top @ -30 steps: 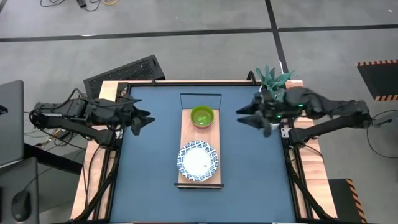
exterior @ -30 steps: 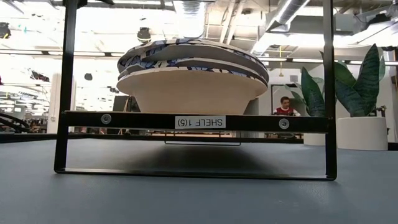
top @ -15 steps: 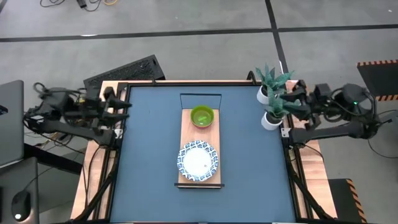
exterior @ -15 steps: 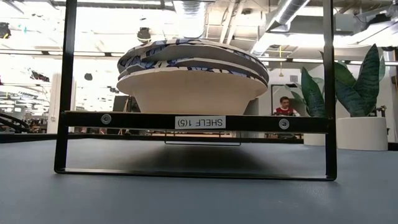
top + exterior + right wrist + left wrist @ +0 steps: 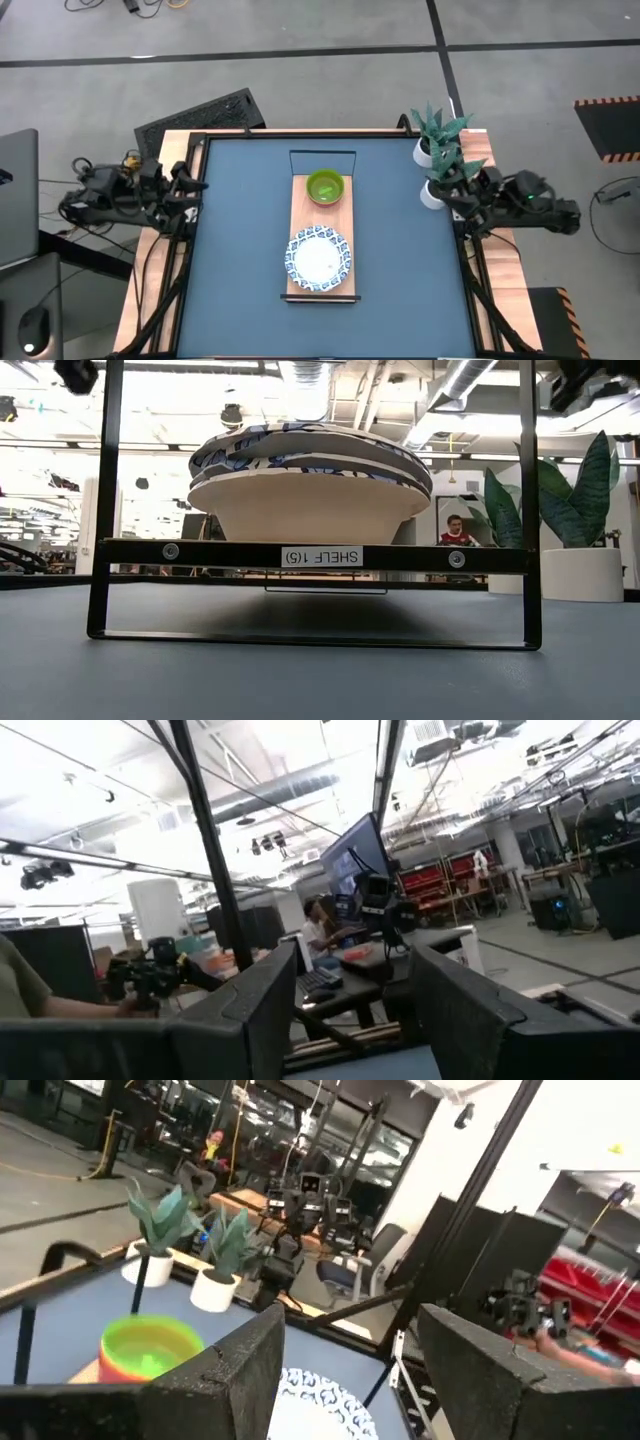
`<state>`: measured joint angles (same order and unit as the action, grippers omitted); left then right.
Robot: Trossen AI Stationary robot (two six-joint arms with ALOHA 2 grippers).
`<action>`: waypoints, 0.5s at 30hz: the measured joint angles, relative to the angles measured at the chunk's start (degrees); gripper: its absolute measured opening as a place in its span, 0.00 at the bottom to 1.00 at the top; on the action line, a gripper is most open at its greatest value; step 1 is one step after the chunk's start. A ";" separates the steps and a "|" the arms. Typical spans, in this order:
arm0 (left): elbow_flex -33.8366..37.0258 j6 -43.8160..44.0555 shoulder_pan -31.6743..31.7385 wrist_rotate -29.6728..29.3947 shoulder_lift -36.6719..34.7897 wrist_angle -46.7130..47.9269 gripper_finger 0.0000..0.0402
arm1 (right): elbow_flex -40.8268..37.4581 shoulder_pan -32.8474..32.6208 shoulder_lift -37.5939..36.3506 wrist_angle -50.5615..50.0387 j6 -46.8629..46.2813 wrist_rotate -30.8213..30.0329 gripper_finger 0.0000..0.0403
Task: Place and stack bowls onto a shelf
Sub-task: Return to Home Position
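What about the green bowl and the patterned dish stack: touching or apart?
Apart. The high view shows a bare strip of the shelf between the green bowl and the patterned dish stack.

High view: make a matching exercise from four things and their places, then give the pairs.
1 green bowl
2 dishes
3 plants
4 left gripper

A shelf, picture's lower end
B table, left edge
C shelf, picture's upper end
D table, right edge

Pairs: 1-C, 2-A, 3-D, 4-B
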<state>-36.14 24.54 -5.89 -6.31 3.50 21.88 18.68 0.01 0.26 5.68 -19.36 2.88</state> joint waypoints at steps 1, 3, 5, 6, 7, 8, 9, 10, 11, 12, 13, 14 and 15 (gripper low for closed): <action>1.69 0.69 0.00 0.02 -2.05 0.12 0.53 | -1.25 0.00 -0.06 1.33 0.13 0.00 0.55; 4.21 1.71 -0.04 -0.12 -3.55 0.06 0.53 | -3.27 0.02 0.27 4.49 -0.36 -0.05 0.55; 4.52 1.49 -0.04 1.28 -3.15 2.57 0.53 | -6.02 -0.02 -0.10 5.53 -0.86 -0.10 0.55; 4.60 1.06 -0.07 2.61 -2.51 2.55 0.53 | -7.17 0.01 0.07 6.48 -0.57 -0.11 0.55; 4.81 0.57 -0.12 3.11 -1.87 1.28 0.53 | -8.16 0.01 0.00 8.19 0.11 -0.04 0.55; 5.36 0.18 -0.13 3.16 -1.81 0.52 0.53 | -9.21 -0.03 -0.04 9.20 0.85 0.02 0.55; 6.23 0.16 -0.12 3.47 -2.29 1.30 0.53 | -10.17 -0.15 -0.10 9.85 1.19 0.14 0.55; 7.32 0.17 -0.09 4.17 -3.06 1.98 0.53 | -11.05 -0.34 0.01 10.38 1.23 0.15 0.55; 8.07 0.14 -0.12 4.89 -3.39 1.27 0.53 | -12.38 -0.61 0.07 10.34 1.24 0.09 0.55; 8.52 0.13 -0.15 5.19 -3.49 -0.06 0.53 | -13.61 -0.87 0.05 10.55 1.29 0.01 0.55; 8.91 0.10 -0.13 5.23 -3.49 -0.57 0.53 | -14.85 -1.12 0.04 11.03 1.26 0.01 0.55; 9.42 0.10 -0.13 5.52 -3.48 -0.12 0.53 | -16.05 -1.32 -0.02 12.04 1.25 0.01 0.55; 10.19 0.00 -0.09 5.72 -3.20 -0.09 0.53 | -17.26 -1.65 -0.01 14.06 1.36 0.00 0.55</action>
<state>-25.95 24.54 -5.98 -0.58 0.30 21.79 1.43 -1.64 0.25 19.74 -17.99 2.87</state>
